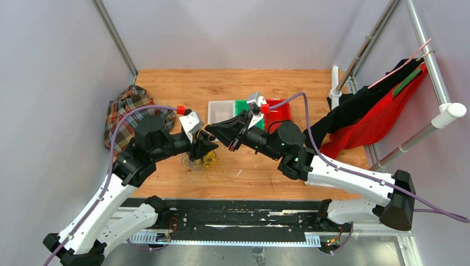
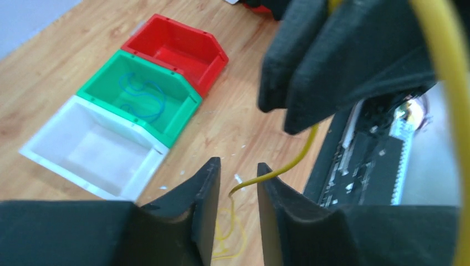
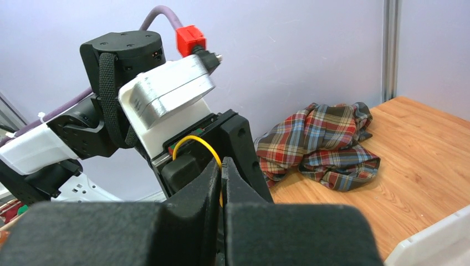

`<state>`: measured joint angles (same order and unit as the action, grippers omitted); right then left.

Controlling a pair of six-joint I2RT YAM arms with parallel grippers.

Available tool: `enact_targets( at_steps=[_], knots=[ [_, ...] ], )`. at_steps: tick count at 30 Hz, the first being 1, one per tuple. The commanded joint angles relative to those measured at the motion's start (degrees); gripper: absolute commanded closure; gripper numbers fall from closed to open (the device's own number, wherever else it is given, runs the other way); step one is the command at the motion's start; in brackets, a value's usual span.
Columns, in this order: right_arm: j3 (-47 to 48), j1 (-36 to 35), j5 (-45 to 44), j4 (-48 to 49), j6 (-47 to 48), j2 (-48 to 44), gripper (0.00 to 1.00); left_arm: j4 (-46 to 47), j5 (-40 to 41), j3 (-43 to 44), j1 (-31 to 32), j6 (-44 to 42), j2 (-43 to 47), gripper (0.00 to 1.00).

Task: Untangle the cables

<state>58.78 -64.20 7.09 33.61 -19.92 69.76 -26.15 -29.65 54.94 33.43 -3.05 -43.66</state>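
Wood table (image 1: 166,83), thin looped yellow cable (image 2: 450,83)

Enclosed by plain pale walls (image 1: 233,33) under soft, even light. Wooden tabletop (image 1: 183,83) in the middle, with a plaid cloth (image 1: 124,111) crumpled at its far-left corner. Slanting metal pole (image 1: 115,37) at the left; at the right, a metal rack (image 1: 433,66) draped with a black garment (image 1: 360,108) and a red garment (image 1: 388,119).

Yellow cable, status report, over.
Right gripper shut on yellow cable. Left gripper open, cable between its jaws. Tangle on table. Bins aside, nothing in the way.
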Motion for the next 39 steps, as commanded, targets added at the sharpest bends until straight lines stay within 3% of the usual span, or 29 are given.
enact_targets(
  at_steps=[1,2,4,6,7,10,18,29,39],
  knots=[
    [0.0,-1.2,0.0,3.9,-0.8,-1.6,0.99,1.6,-0.9,1.6,-0.5,1.0,0.0,0.87],
    [-0.7,-1.1,-0.7,4.0,-0.5,-2.0,0.99,0.9,-0.4,2.2,-0.6,0.9,-0.2,0.98],
    [-2.2,-1.1,-2.1,3.8,0.3,-3.4,0.96,-1.2,-0.5,4.2,-0.6,-0.3,-0.6,1.0],
    [-4.1,-1.1,-6.1,2.5,1.9,-5.5,0.64,-3.1,0.0,7.8,-0.6,-1.7,-1.0,0.99],
    [-5.8,-1.1,-8.6,2.1,2.8,-7.0,0.53,-4.3,0.4,9.9,-0.6,-2.6,-1.4,0.99],
    [-11.9,-0.9,-14.3,3.6,5.6,-11.3,0.4,-8.8,1.6,16.8,-0.6,-5.8,-3.0,1.0],
    [-9.8,-0.8,-8.9,-1.1,9.9,-6.7,0.33,-17.8,-0.9,27.0,-0.6,-10.3,-5.9,1.0],
    [-1.6,-3.0,-1.9,1.6,13.0,3.1,0.32,-19.5,0.7,28.5,-0.6,-11.3,-6.2,0.99],
    [-2.1,-3.4,-2.6,1.5,14.3,3.7,0.32,-19.5,1.9,30.4,-0.6,-13.8,-7.6,1.0]
  ],
)
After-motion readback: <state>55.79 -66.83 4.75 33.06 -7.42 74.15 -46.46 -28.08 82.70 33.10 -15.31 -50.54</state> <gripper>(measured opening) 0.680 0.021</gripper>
